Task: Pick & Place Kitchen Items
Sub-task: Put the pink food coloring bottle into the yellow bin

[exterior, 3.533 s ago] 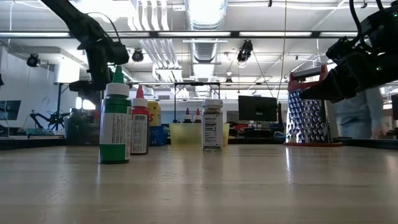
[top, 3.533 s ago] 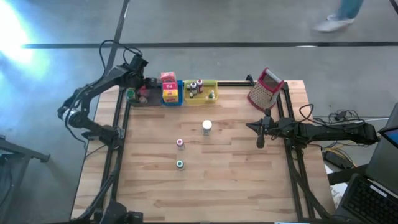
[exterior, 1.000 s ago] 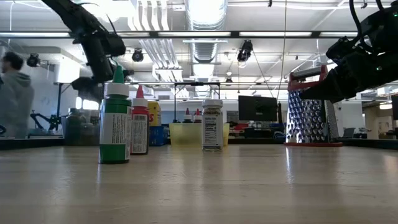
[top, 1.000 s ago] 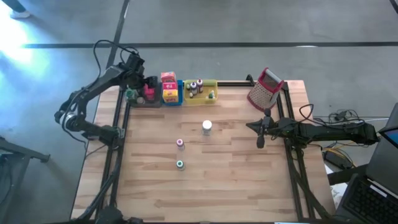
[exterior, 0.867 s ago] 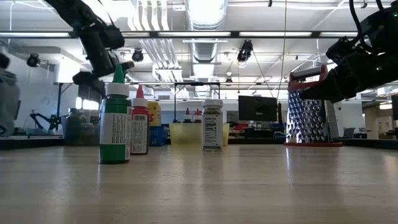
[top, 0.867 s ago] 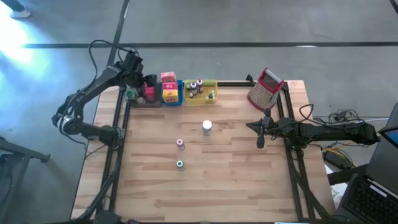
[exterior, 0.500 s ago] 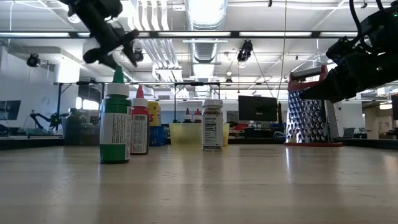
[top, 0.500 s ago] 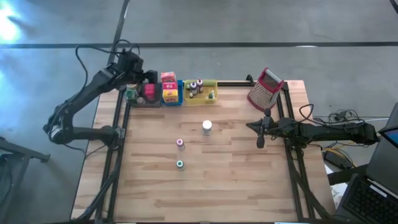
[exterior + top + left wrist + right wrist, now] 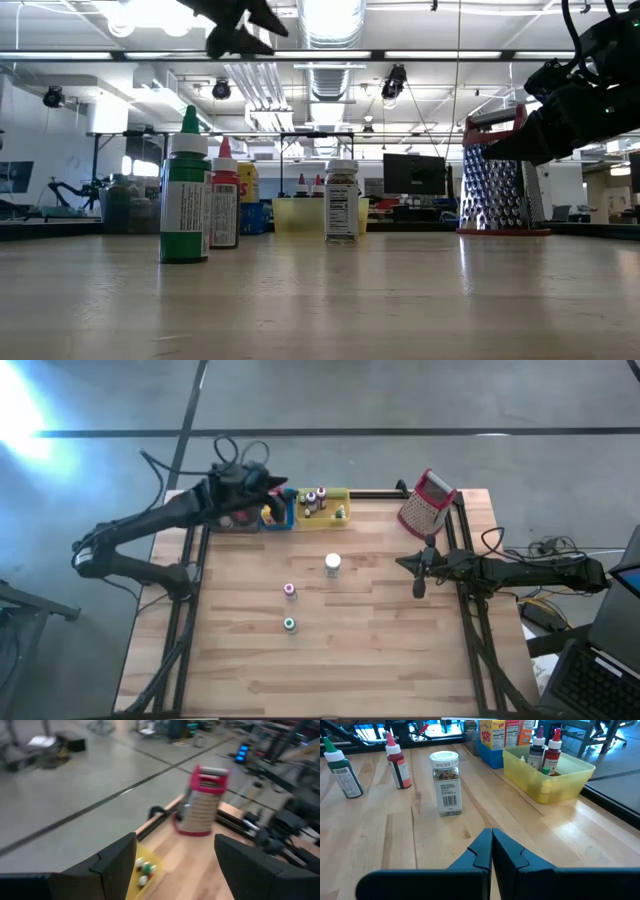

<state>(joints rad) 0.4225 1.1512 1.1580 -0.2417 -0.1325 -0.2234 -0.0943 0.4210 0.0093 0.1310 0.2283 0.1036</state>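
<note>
L gripper (image 9: 272, 490): jaws apart, empty, raised over trays at far edge | R gripper (image 9: 419, 588): pinched shut, idle at R side | spice jar (image 9: 333, 564), pink-cap bottle (image 9: 289, 590), green-cap bottle (image 9: 289, 624): mid-table, loose | risk: tall narrow bottles tip if L comes down off-centre

spice jar (image 9: 333, 564) mid-table, trays (image 9: 322, 506) behind, grater (image 9: 427, 503) right

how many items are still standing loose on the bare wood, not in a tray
3. The white-capped spice jar stands nearest the yellow tray, the pink-capped bottle is in front of it to the left, and the green-capped bottle is nearest the front edge. None seem hidden.
</note>
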